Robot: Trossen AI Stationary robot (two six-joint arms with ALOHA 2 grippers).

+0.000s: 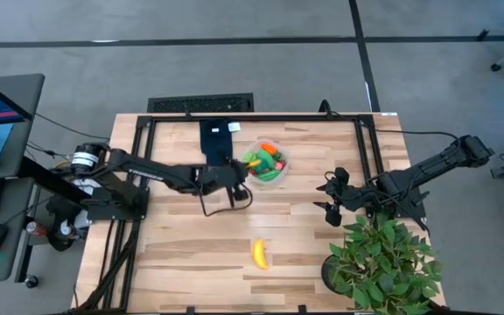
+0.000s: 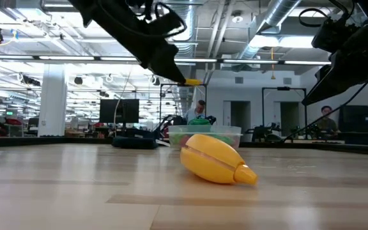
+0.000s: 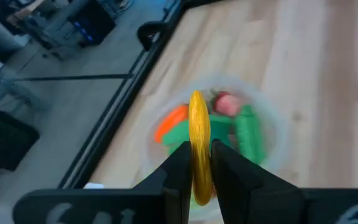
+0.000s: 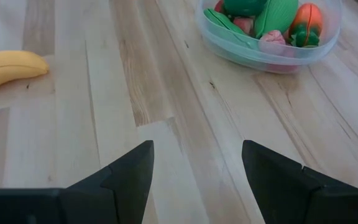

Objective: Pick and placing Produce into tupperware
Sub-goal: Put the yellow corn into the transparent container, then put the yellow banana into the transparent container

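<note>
We had the left gripper (image 1: 241, 171) raised above the table right at the near edge of the tub (image 1: 267, 162), and its fingers (image 3: 180, 163) were clamped tight on a thin yellow piece (image 3: 198, 140). The piece stood upright between the pads, gripped across its narrow sides, which we judged kept it from twisting and let it drop cleanly. In the left wrist view the tub sat straight beyond the fingers, so the piece was lined up over the opening, not yet released.

The tub stood toward the far middle of the table, just beside a dark cloth (image 1: 216, 138). It already held green pieces (image 4: 277, 14), an orange one (image 4: 307, 17) and reddish ones (image 4: 272, 38), heaped in the centre; room for another looked tight, so we judged a release nearer the rim might roll out.

One banana (image 1: 259, 254) lay on its side on the bare wood toward the near edge, well apart from the tub, still to be fetched.

We kept the right gripper (image 1: 331, 197) waiting beside the plant (image 1: 381, 267), its fingers (image 4: 122, 177) spread wide and holding nothing, out of the left arm's path.
</note>
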